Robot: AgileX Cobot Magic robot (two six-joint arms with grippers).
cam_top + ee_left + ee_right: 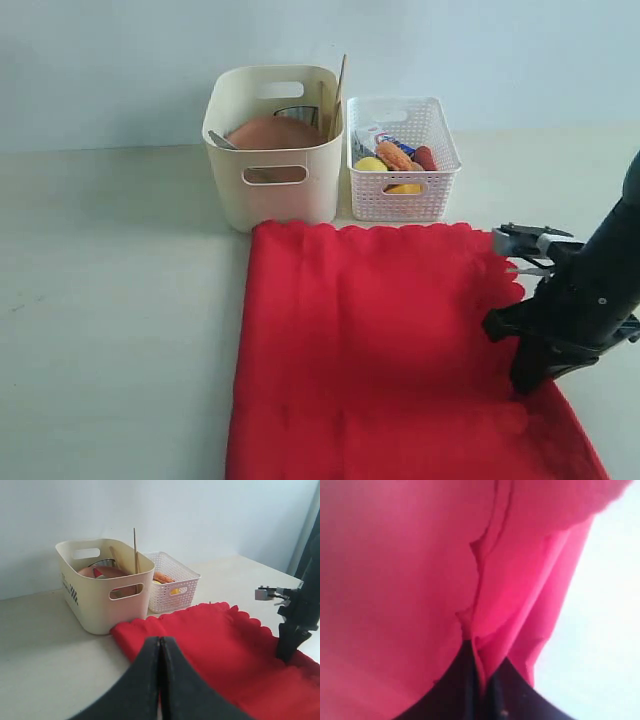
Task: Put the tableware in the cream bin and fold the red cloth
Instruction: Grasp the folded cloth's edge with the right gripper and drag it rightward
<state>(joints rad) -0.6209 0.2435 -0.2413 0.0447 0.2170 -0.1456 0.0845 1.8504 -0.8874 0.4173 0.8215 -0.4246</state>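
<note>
Lying flat on the pale surface (110, 300), the red cloth (380, 340) reaches the foot of the cream bin (275, 195), its right scalloped edge pinched by the right hand (527, 385), clamped on the fabric. A brown plate (275, 133) and chopsticks (340, 85) sit inside the bin. The left hand (160, 650) is pressed together, holding nothing.

— Where's the bin (270, 205)?
— Far side, just left of the basket (402, 205); plate (277, 133) and chopsticks (341, 85) in it.
— The cloth (380, 350)?
— On the table (100, 300), just before both, running to the near side. Right gripper (526, 385) on its right edge.
</note>
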